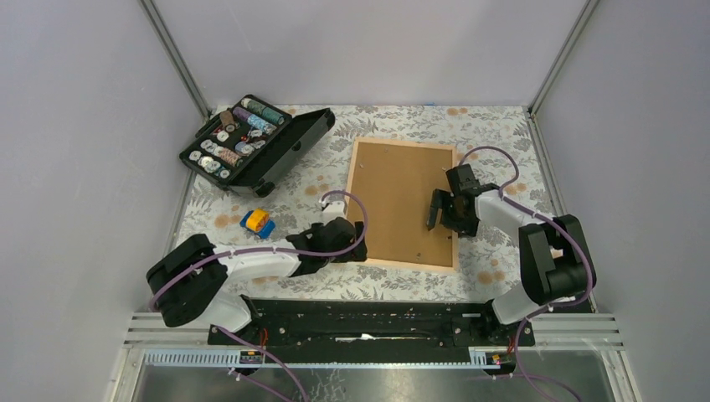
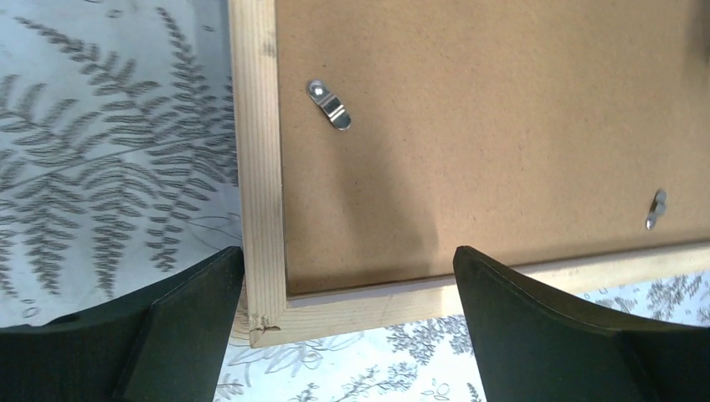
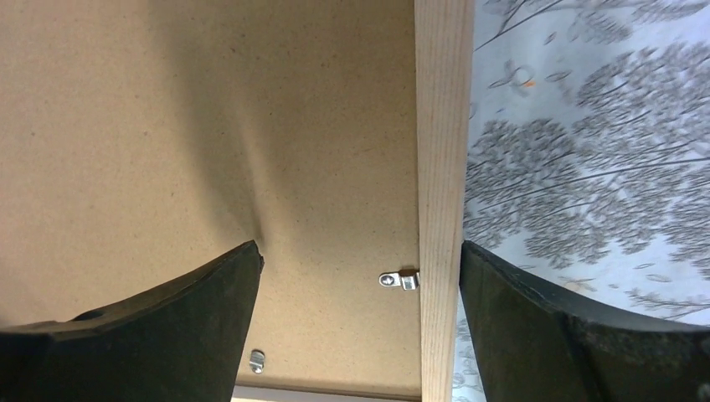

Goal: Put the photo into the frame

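Note:
The pale wooden frame (image 1: 410,264) lies face down on the cloth, with a brown backing board (image 1: 402,201) filling it. The photo is out of view. My left gripper (image 1: 356,241) hovers open over the frame's near-left corner (image 2: 258,167), one finger on either side of it and nothing held. My right gripper (image 1: 448,219) is open astride the frame's right rail (image 3: 442,126), one finger over the board (image 3: 251,109) and the other over the cloth. Small metal clips (image 2: 329,105) (image 3: 398,280) sit along the board's edges.
An open black case (image 1: 251,142) holding several spools stands at the back left. A small orange-and-blue toy (image 1: 258,223) lies left of the frame, close to my left arm. Grey enclosure walls close in the patterned tablecloth (image 1: 502,142).

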`<state>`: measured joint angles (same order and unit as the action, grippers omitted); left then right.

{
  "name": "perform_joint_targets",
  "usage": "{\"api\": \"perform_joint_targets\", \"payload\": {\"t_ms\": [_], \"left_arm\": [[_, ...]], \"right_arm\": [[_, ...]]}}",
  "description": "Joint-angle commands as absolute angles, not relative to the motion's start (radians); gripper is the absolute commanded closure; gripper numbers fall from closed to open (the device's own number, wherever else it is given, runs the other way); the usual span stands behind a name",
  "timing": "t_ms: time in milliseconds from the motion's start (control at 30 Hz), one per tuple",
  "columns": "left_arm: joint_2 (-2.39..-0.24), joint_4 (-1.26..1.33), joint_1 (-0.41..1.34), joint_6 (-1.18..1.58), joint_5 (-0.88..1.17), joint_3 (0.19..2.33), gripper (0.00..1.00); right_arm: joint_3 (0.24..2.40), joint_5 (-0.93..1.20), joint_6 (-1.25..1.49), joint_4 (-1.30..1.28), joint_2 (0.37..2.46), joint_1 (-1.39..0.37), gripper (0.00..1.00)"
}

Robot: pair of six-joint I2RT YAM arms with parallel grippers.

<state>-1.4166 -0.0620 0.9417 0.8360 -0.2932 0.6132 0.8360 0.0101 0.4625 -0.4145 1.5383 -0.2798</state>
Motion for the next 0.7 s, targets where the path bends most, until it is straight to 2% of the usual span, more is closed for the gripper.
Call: {"api": "perform_joint_targets", "payload": {"t_ms": [0,200,433,567,667], "left_arm": [[-1.474,0.143,1.046,0.908,-0.144,0.646,0.02],[-1.597,0.207,1.130,0.922,-0.130,0.693,0.03],[-1.601,0.296,1.140,0.905,-0.106,0.650,0.03],[-1.611,0.306,1.140,0.899,-0.096,0.652,0.03],[-1.616,0.313,1.140,0.907,-0.097,0.647,0.02]], "right_arm": [[0.934,0.059,0.441,-0.404,1.593,-0.274,0.07],[1.092,-0.084,0.357,-0.515,1.709,-0.272,0.04],[1.211,-0.202,0.372,-0.576,1.726,-0.272,0.02],[1.246,-0.349,0.440,-0.669,1.677,-0.269,0.02],[1.150,-0.305,0.460,-0.669,1.568,-0.264,0.02]]}}
